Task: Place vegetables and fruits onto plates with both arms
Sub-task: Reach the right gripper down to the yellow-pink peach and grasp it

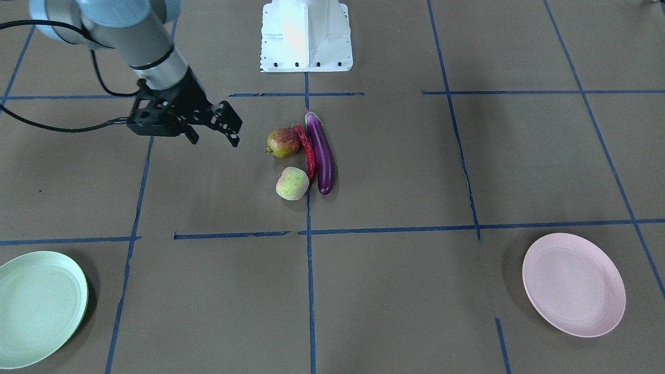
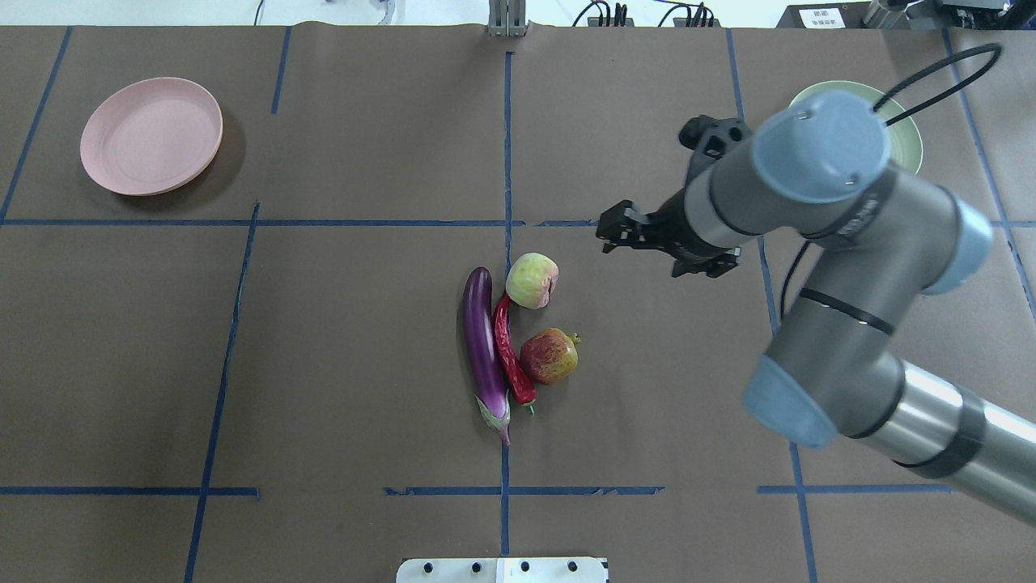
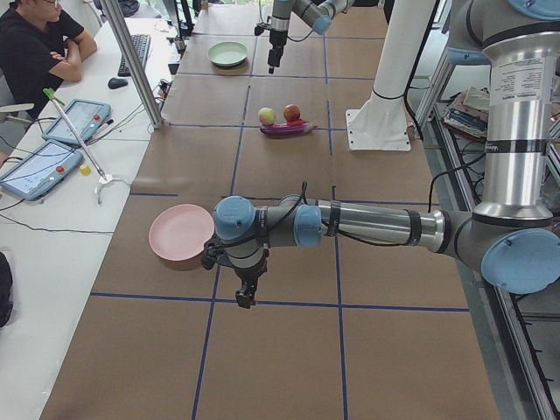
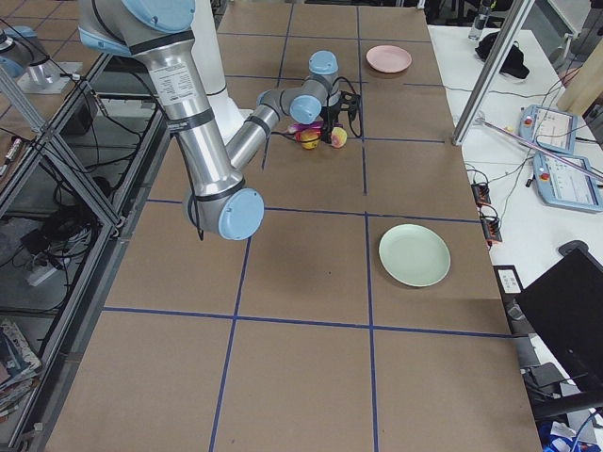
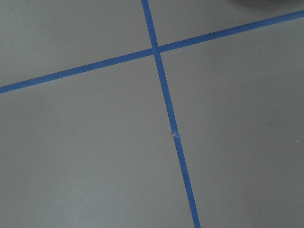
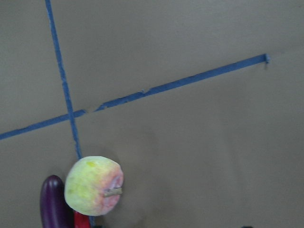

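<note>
Front view: right gripper [image 1: 214,136] at 9 o'clock of central cluster, jaws apart, holding nothing. Cluster: eggplant [image 1: 322,154], chili pepper [image 1: 307,150], red-yellow fruit [image 1: 283,142], pale green fruit [image 1: 292,183]. Mint plate [image 1: 36,306] at 8 o'clock, pink plate [image 1: 574,283] at 4 o'clock. Left-side view: left gripper [image 3: 246,296] near pink plate; jaw state not discernible.

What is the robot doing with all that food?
It's meant to sort food onto plates, but nothing is picked up yet. The eggplant, chili, green fruit and red fruit lie bunched mid-table. The right arm hangs beside them, jaws open and empty. The left arm is over bare table near the pink plate. That and the green plate are empty.
</note>
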### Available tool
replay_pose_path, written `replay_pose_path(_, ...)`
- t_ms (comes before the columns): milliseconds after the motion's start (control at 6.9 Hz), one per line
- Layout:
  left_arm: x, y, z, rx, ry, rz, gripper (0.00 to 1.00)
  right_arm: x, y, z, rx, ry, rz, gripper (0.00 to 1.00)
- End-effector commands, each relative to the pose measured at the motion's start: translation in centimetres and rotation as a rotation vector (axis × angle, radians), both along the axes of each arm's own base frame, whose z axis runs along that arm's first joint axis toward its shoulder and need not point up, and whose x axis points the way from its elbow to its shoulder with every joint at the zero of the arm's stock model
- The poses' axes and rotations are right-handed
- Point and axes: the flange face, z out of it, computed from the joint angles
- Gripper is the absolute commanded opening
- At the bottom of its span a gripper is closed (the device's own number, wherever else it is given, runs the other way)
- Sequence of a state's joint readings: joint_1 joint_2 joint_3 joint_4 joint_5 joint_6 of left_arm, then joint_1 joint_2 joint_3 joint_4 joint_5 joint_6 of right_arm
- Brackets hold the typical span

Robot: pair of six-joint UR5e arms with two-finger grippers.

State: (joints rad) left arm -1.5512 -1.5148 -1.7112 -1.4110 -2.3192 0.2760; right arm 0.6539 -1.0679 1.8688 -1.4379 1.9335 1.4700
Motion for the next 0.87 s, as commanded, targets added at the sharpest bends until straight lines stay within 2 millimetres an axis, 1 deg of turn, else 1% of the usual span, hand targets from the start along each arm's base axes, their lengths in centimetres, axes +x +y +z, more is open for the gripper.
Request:
replay_pose_path(0,0.1,0.3,0.4,-0.012,0.001,0.002,1.0,-8.8,-3.4,-4.0,-0.095,0.02,0.093,1.0)
replay_pose_path(145,0.1,0.4,0.4,-0.016,0.008,0.001,1.0,-10.2,-4.3,-3.9,-0.151,0.031,0.137,0.99)
replay_pose_path(290,0.1,0.8,0.8,-0.022,0.01,0.002,1.0,-12.5,-5.2,-3.9,-0.212,0.054,0.172,0.98)
replay_pose_path(434,0.2,0.8,0.7,-0.022,0.012,0.002,1.0,-14.5,-5.4,-3.3,-0.231,0.085,0.169,0.98)
replay_pose_path(579,0.1,0.9,0.7,-0.022,0.012,0.0,1.0,-15.6,-5.6,-3.1,-0.245,0.1,0.17,0.98)
replay_pose_path(724,0.1,0.9,0.8,-0.023,0.012,0.0,1.0,-15.8,-5.4,-2.6,-0.272,0.152,0.163,0.98)
